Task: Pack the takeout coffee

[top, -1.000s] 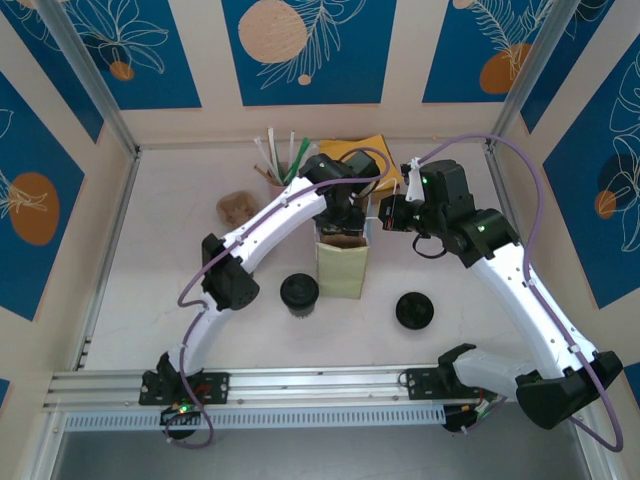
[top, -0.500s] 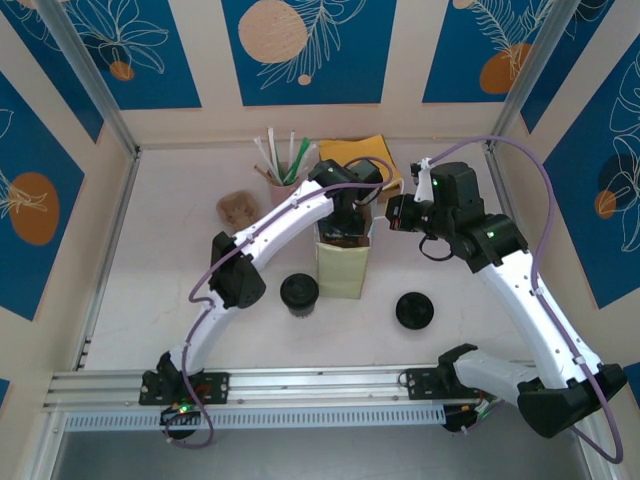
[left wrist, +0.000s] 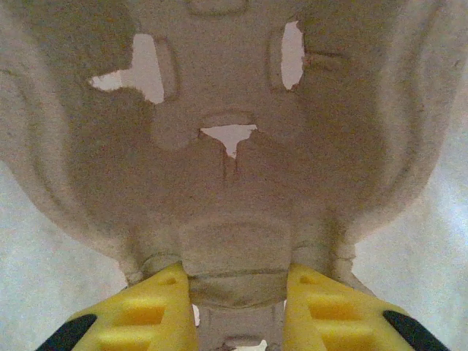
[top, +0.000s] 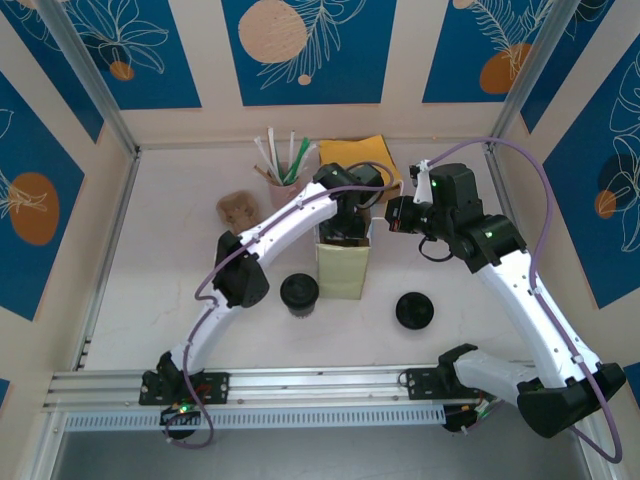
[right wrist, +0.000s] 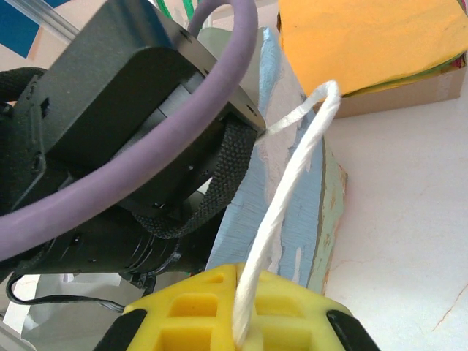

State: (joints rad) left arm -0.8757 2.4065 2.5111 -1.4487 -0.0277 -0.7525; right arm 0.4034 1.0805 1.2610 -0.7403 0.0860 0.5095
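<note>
Change: we see the left arm reach deeper over the paper bag [top: 342, 268] than a second ago | left gripper [left wrist: 235, 292] grasps a pulp carrier [left wrist: 234, 161] | right gripper [right wrist: 238, 318] is clenched on the white handle [right wrist: 292, 190] | takeout coffee [top: 299, 293] waits at the bag's 8 o'clock, not yet packed.

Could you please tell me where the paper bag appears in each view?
Top external: the bag stands at the centre.
Right wrist: its wall runs up the middle; the right gripper pinches its white handle.
Left wrist: cannot tell; the left gripper holds a pulp carrier close to the lens.
Shared landmark: the orange pad behind the bag, top right in the right wrist view.
</note>
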